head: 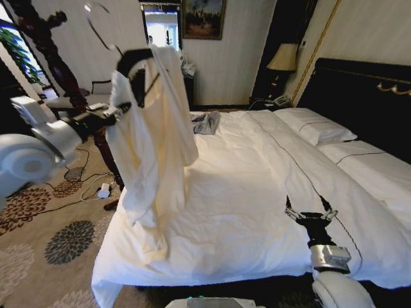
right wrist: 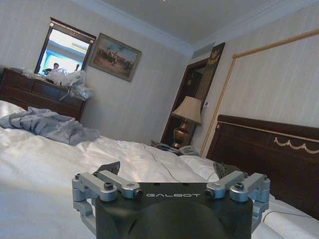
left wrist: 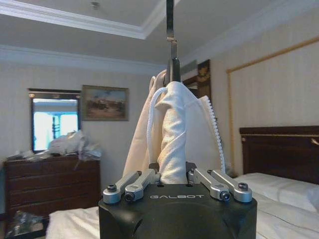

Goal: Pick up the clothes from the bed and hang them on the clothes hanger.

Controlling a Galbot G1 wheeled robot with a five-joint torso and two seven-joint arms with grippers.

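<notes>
The cream long-sleeved clothes (head: 154, 141) hang in the air over the bed's left edge, draped on the black clothes hanger (head: 131, 59), whose wire hook (head: 96, 25) points up and left. My left gripper (head: 119, 110) holds them from the left side. In the left wrist view that gripper (left wrist: 172, 172) is shut on a fold of the cream fabric (left wrist: 174, 129), with the hanger's neck (left wrist: 172, 55) rising above it. My right gripper (head: 311, 215) stands open low over the white bed (head: 244, 192), and in its own view (right wrist: 167, 172) nothing is between its fingers.
A smaller grey garment (head: 207, 122) lies at the far side of the bed. The black headboard (head: 359, 96) and pillows are at the right, with a lamp (head: 282, 58) behind. A dark carved post (head: 48, 38) stands at the left, above cables (head: 96, 189) on the patterned carpet.
</notes>
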